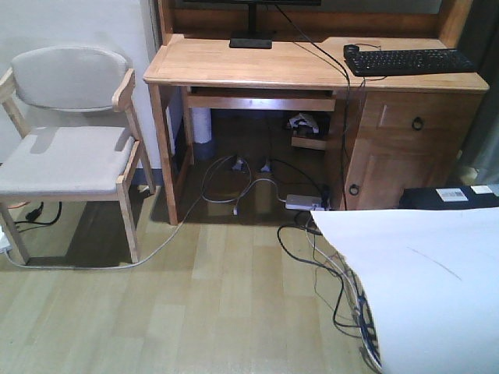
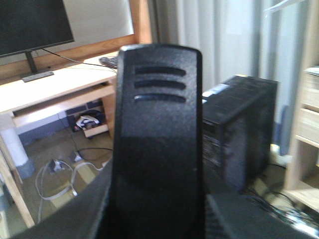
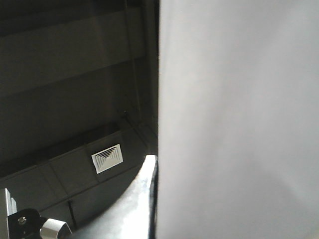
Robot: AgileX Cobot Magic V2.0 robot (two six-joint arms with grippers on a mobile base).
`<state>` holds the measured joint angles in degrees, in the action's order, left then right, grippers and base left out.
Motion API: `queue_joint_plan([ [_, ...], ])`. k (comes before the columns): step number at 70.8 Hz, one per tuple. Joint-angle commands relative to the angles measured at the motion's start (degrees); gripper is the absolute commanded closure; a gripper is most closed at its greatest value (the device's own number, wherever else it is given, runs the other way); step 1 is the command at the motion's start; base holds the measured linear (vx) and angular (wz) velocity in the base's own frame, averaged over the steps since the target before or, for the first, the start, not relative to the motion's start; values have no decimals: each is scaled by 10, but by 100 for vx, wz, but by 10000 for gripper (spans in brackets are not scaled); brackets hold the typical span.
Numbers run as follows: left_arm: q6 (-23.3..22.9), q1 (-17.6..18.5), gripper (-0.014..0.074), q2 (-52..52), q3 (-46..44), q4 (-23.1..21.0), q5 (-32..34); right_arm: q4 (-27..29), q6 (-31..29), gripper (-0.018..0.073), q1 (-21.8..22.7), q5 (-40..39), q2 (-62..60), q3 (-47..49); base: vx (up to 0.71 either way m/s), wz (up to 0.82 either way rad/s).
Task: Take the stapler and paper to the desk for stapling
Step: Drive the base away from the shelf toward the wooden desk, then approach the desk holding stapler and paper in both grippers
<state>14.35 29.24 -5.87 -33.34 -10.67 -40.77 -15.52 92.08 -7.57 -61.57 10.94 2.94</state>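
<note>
Black plastic stapler (image 2: 159,129) with 3 ribbed grooves pretty much fills the left wrist view, standing on end right at the lens. Dark blurry fingers (image 2: 94,214) of the left gripper (image 2: 159,219) hug its lower end from both sides, so it's clamped on the stapler, up off the floor.

The plain white paper (image 1: 421,288) with a thin pencil-like line hangs in the air at the front view's lower right. Its left edge is curled, and it's well short of the light wood-grain desk (image 1: 203,66).

Right wrist view is half paper, half ceiling with 1 square white vent (image 3: 106,158). The right gripper's fingers don't show clearly, so can't tell if they're pinched or apart.

On the desk: black keyboard (image 1: 409,61) and flat black monitor base (image 1: 250,44). Pale wooden chair (image 1: 70,148) with grey cushions stands left of it.
</note>
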Motion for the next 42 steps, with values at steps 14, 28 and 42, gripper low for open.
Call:
queue_joint_plan([
  [14, -1, 1, 602, -8, -14, -9, 66, 3, -3, 564, 3, -24, 5, 14, 36, -1],
  [28, -1, 1, 602, -8, -14, -9, 66, 3, -3, 564, 3, -24, 5, 14, 38, -4],
  [42, -1, 1, 602, -8, -14, -9, 66, 3, -3, 564, 3, -24, 5, 14, 39, -3],
])
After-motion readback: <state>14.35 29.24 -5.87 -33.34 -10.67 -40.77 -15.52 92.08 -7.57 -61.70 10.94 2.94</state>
